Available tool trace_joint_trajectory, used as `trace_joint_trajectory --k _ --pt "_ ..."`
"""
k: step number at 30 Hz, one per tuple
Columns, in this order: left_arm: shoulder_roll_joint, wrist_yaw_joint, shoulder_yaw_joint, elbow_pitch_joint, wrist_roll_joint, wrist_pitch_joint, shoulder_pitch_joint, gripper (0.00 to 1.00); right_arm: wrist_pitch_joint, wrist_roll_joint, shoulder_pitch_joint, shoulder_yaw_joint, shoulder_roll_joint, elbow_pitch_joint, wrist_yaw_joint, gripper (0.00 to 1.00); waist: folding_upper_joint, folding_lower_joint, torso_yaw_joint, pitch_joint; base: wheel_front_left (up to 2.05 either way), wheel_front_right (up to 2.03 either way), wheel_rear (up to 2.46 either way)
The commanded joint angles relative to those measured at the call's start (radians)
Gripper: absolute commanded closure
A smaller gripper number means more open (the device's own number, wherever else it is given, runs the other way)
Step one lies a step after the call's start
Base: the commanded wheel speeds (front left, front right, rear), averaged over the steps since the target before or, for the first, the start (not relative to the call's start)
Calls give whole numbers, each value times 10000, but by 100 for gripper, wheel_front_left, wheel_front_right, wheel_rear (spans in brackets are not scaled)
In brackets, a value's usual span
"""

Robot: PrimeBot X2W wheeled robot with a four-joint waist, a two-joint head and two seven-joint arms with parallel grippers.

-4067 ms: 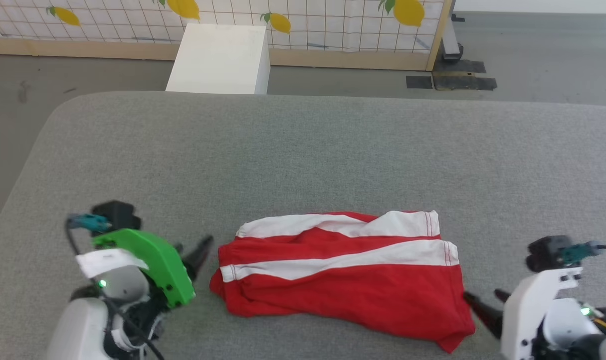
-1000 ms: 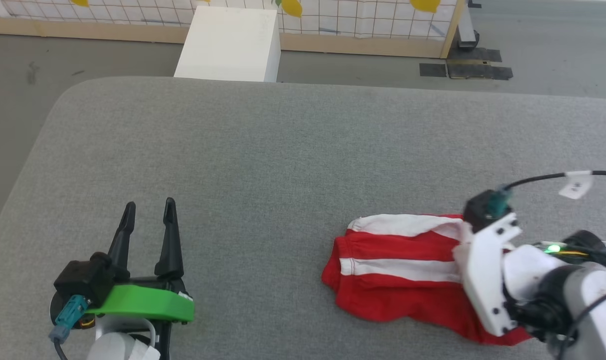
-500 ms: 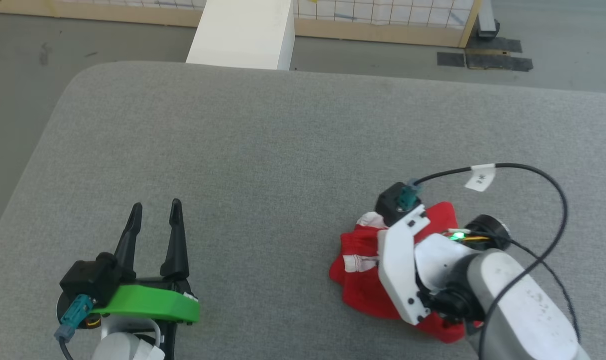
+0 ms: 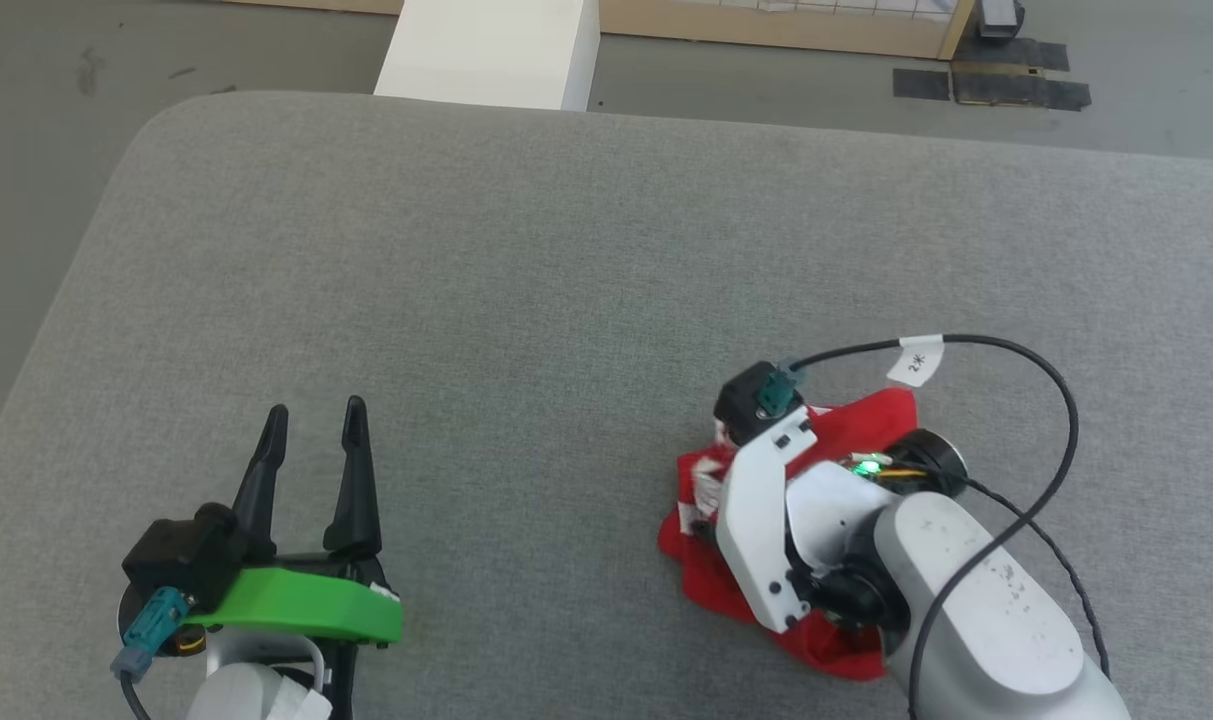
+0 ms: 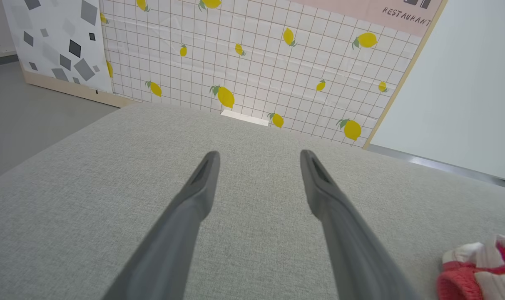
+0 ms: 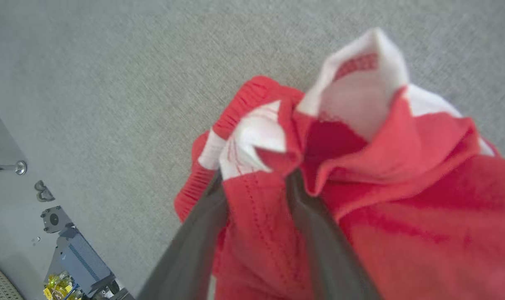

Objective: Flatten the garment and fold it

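The garment (image 4: 861, 420), red shorts with white stripes, lies bunched in a heap on the grey padded table (image 4: 526, 250), right of centre. My right arm's white wrist (image 4: 766, 520) leans over it and covers most of it. In the right wrist view my right gripper (image 6: 255, 179) points down into the heap. Its jaws stand apart, with a fold of the garment (image 6: 402, 200) lying between the fingers. My left gripper (image 4: 316, 410) rests open and empty at the lower left, well clear of the cloth. In the left wrist view the left gripper (image 5: 259, 154) sees the garment (image 5: 477, 275) at its lower right.
A white box (image 4: 486, 50) stands on the floor beyond the table's far edge. The table's rounded left corner (image 4: 156, 120) drops to grey floor. A black cable (image 4: 1016, 360) loops above my right arm. The lemon-patterned wall (image 5: 256, 62) is behind.
My right gripper carried the garment's right end leftward over the rest, bunching it, and its jaws have now parted. The head camera has tilted down. The left gripper has turned and shifted a little.
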Motion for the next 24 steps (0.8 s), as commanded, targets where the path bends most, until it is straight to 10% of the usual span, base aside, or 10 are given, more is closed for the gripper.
trace_joint_trajectory --k 1,13,24 --pt "-46 -70 -30 22 -54 -45 -177 0 -124 109 -261 70 82 -33 -15 0 0 0 -56 -40 0 0 0" --pt "45 -70 -24 207 17 -45 -33 0 -902 1369 -648 530 -17 -1967 -15 0 0 0 -607 -797 0 0 0" --pt "203 16 12 320 253 -45 -44 0 -4523 1456 -208 -1529 -409 -3681 -15 0 0 0 -1326 -1506 0 0 0"
